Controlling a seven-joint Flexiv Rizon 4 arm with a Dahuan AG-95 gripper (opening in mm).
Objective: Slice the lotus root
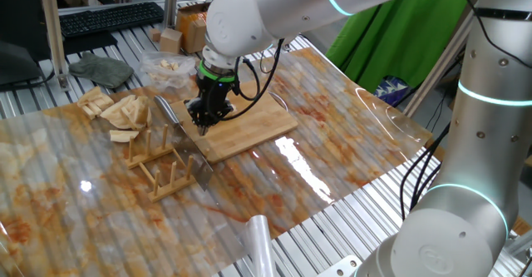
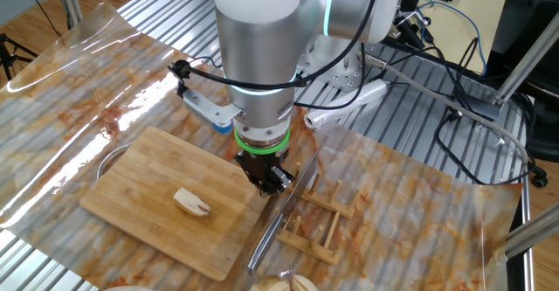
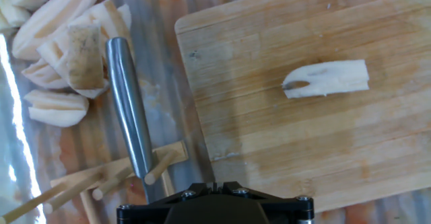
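On the left of the hand view, a heap of pale tan wedge-shaped slices (image 3: 57,46) lies on the bench, touching the steel knife handle (image 3: 130,109) that leans on the wooden peg rack (image 3: 101,183). To the right, the cream-beige lotus root chunk (image 3: 328,79), elongated with a dark notch at one end, lies alone on the bamboo cutting board (image 3: 269,136). The black end effector (image 2: 272,179), fingers pressed together, hangs over the board's edge, apart from the chunk. A clear plastic bag (image 1: 166,67) holds pale chunks.

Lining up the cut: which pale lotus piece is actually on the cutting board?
The single lotus root chunk lying alone on the bamboo board. The other pale slices are heaped off the board, beside the knife handle.
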